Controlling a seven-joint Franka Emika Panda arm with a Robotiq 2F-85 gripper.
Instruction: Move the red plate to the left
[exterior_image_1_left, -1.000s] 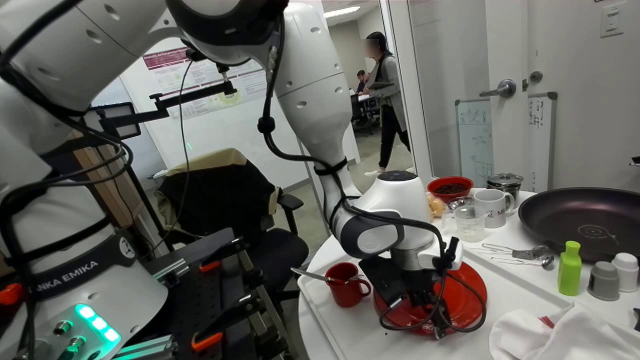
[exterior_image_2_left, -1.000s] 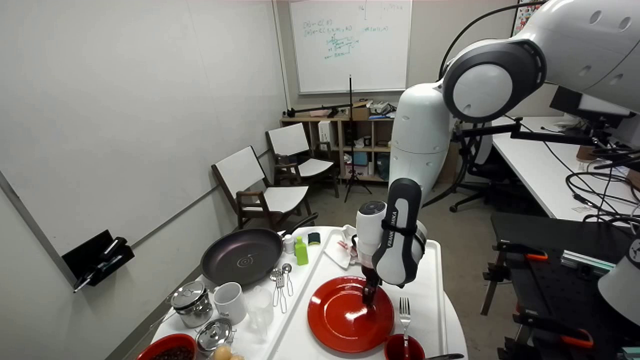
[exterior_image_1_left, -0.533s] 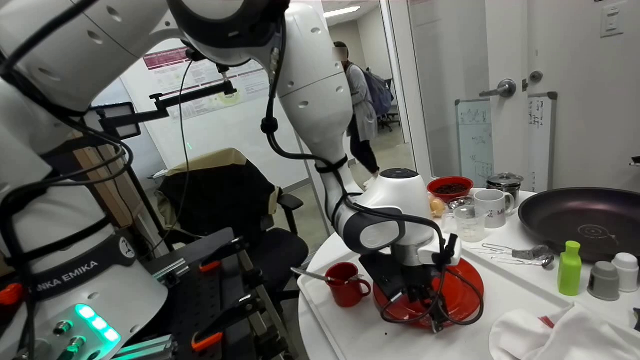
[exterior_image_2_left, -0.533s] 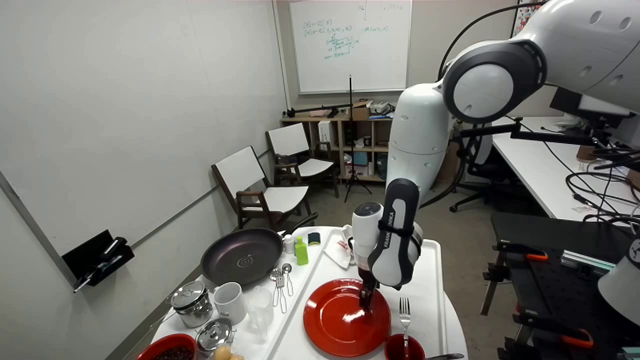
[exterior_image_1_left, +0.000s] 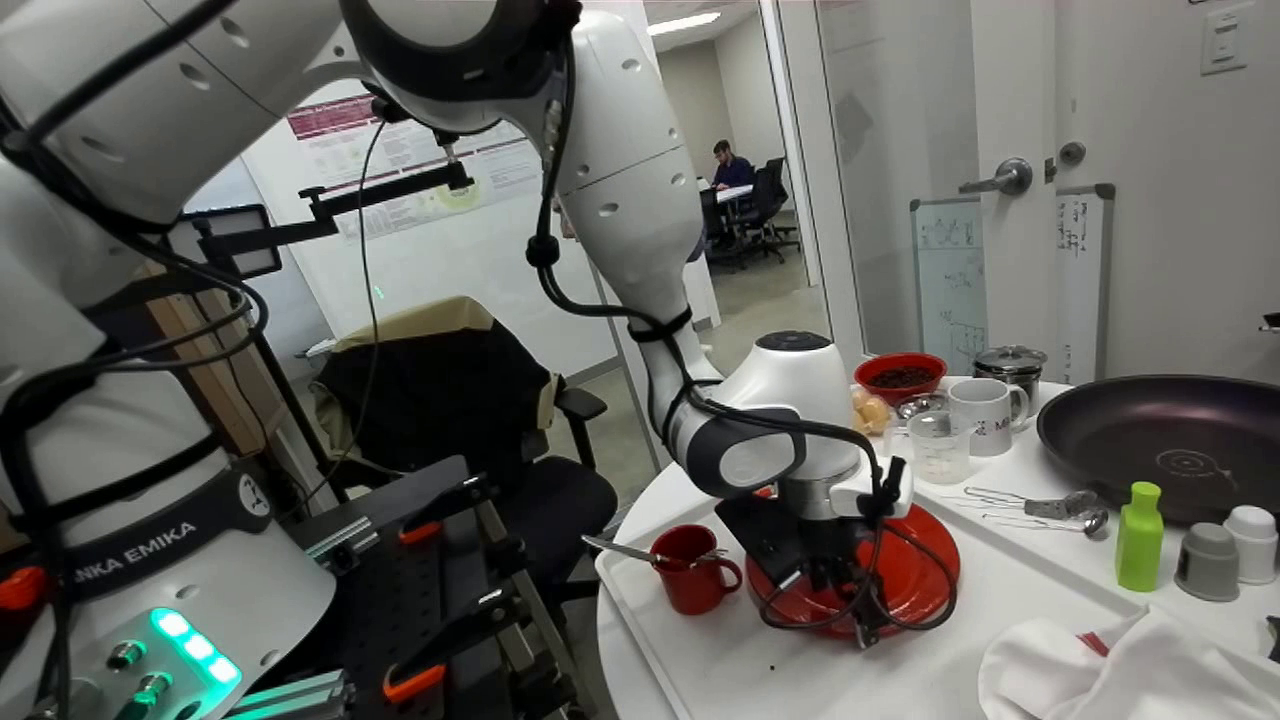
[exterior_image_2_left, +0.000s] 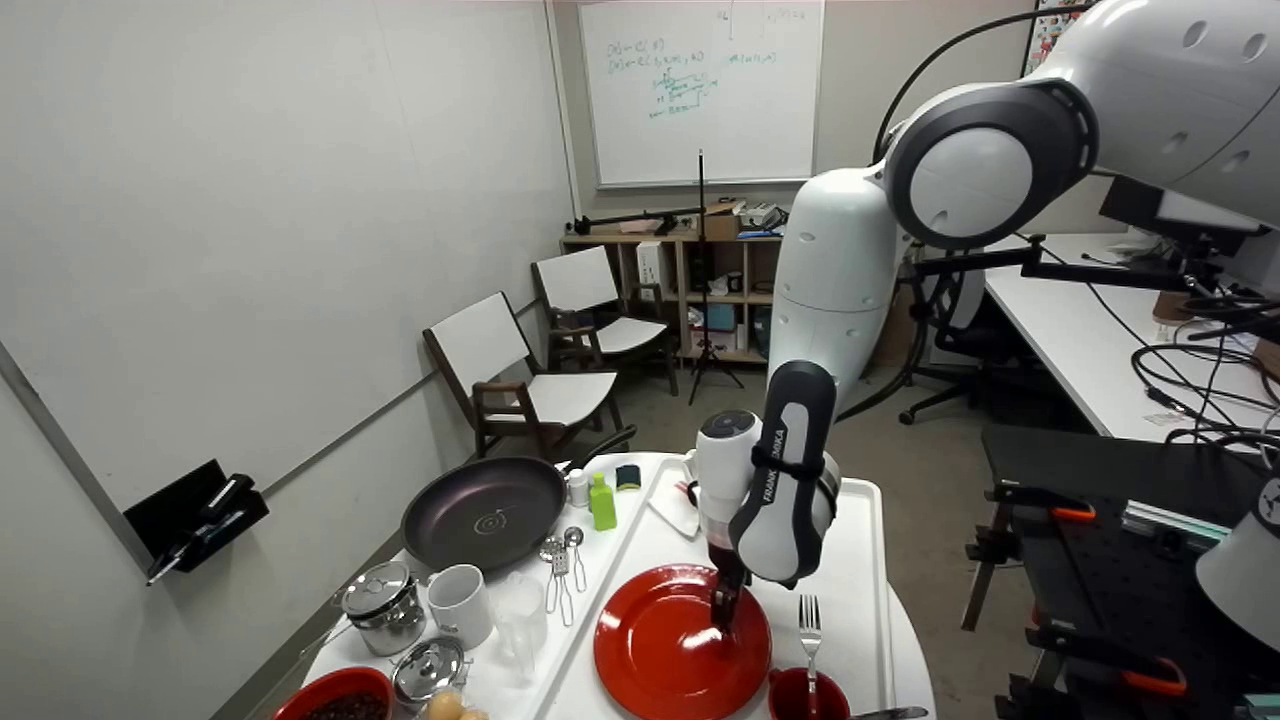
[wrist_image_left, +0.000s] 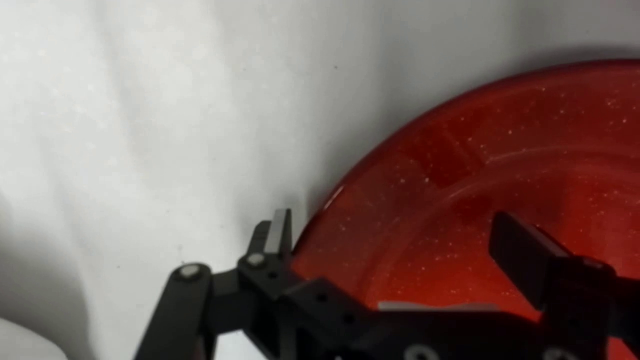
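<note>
The red plate lies flat on the white tray in both exterior views. My gripper is low over the plate's edge, pointing down; it also shows in an exterior view. In the wrist view the gripper is open, its fingers wide apart. One finger is just outside the plate's rim, beside or touching it. The other is over the inner surface of the plate. I cannot tell whether that finger touches the plate. The arm hides part of the plate in an exterior view.
A red mug holding cutlery stands beside the plate on the tray. A white cloth lies at the other end. Past the tray's edge are a measuring cup, utensils, a green bottle and a large pan.
The red plate has slid together with my gripper, to the left and toward the camera in an exterior view, away from the cloth. The gripper stays open. The mug has not moved.
</note>
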